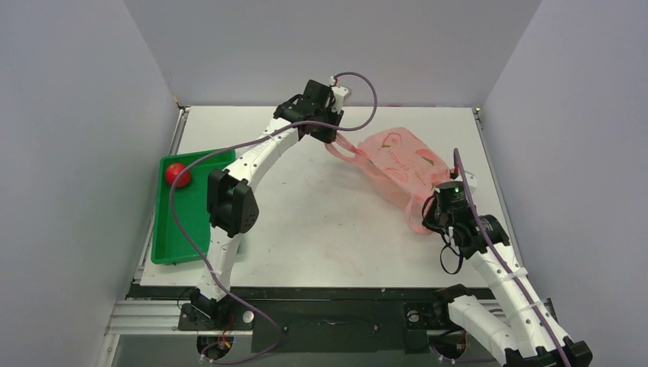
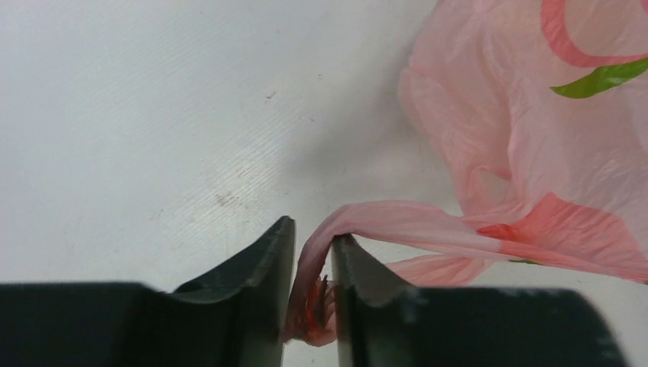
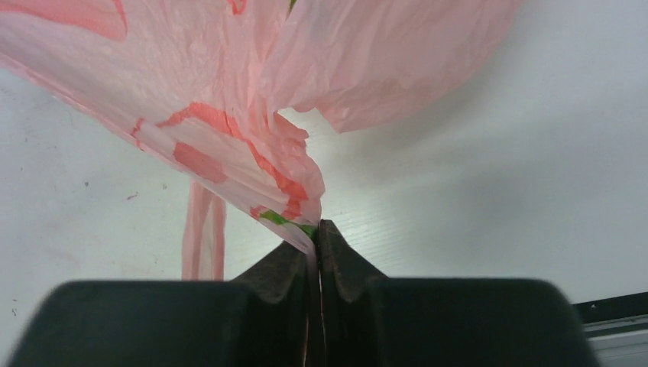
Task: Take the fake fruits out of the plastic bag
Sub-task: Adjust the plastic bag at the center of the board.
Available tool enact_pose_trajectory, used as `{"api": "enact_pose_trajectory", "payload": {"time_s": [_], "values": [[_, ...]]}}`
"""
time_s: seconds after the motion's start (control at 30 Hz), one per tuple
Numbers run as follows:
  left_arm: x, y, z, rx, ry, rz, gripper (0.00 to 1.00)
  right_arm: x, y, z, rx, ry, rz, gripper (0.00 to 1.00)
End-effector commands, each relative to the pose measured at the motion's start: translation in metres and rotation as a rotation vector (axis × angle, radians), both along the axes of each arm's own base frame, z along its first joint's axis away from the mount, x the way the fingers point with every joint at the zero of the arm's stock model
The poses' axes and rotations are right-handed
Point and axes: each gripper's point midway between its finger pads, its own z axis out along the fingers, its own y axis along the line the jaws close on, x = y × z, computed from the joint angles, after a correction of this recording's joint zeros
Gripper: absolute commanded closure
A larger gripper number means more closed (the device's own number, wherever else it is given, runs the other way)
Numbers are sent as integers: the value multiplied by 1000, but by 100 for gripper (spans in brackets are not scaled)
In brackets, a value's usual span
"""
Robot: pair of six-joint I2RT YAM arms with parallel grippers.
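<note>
step: opening the plastic bag [image 1: 397,157]. right claw [image 3: 317,229] clamped on its edge, left claw [image 2: 313,233] slightly apart around 1 handle [image 2: 397,218]. next probably needs a regrip, then spreading the mouth.

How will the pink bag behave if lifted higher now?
Probably floppy: the plastic bag bunches into folds where the right gripper pinches it. Likely light: its thin film hangs crumpled between the grippers. Possibly slippery: the smooth handle could slide out of the left gripper.

The plastic bag [image 1: 397,157] hangs right of the tray [image 1: 176,222].
</note>
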Motion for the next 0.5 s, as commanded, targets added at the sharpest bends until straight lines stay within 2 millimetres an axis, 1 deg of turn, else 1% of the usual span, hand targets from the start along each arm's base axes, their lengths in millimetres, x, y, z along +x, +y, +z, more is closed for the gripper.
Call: {"api": "enact_pose_trajectory", "payload": {"time_s": [0.0, 0.03, 0.07, 0.1, 0.13, 0.17, 0.2, 0.23, 0.27, 0.3, 0.33, 0.37, 0.4, 0.43, 0.47], "values": [[16, 46, 48, -12, -97, 142, 70, -8, -10, 18, -29, -51, 2, 88], [11, 44, 50, -36, -82, 140, 68, -4, -5, 23, -9, -72, 18, 83], [1, 43, 55, -62, -71, 124, 64, -2, -2, 26, -1, -86, 37, 77], [-4, 42, 58, -87, -61, 130, 62, 1, 0, 29, 4, -101, 46, 74], [-15, 42, 63, -114, -55, 117, 59, 2, 1, 31, 3, -105, 56, 69], [-20, 42, 66, -135, -49, 121, 58, 3, 1, 33, 1, -111, 66, 65], [-29, 45, 72, -152, -53, 123, 55, 4, 3, 34, 4, -113, 75, 59], [-34, 48, 75, -170, -49, 139, 54, 5, 3, 35, 1, -116, 83, 55], [-42, 51, 84, -194, -60, 139, 52, 5, 4, 36, 5, -118, 89, 49], [-46, 53, 88, -219, -58, 149, 51, 6, 6, 37, 7, -123, 100, 46], [-54, 55, 95, -245, -67, 143, 49, 5, 9, 38, 19, -127, 113, 43], [-58, 58, 93, -255, -53, 157, 48, 6, 11, 39, 27, -137, 125, 42], [-62, 63, 104, -275, -69, 164, 47, 6, 15, 39, 42, -139, 141, 40], [-66, 64, 103, -285, -54, 169, 47, 7, 17, 40, 47, -145, 150, 40], [-70, 68, 111, -306, -59, 178, 47, 7, 19, 40, 55, -146, 159, 39]]}}
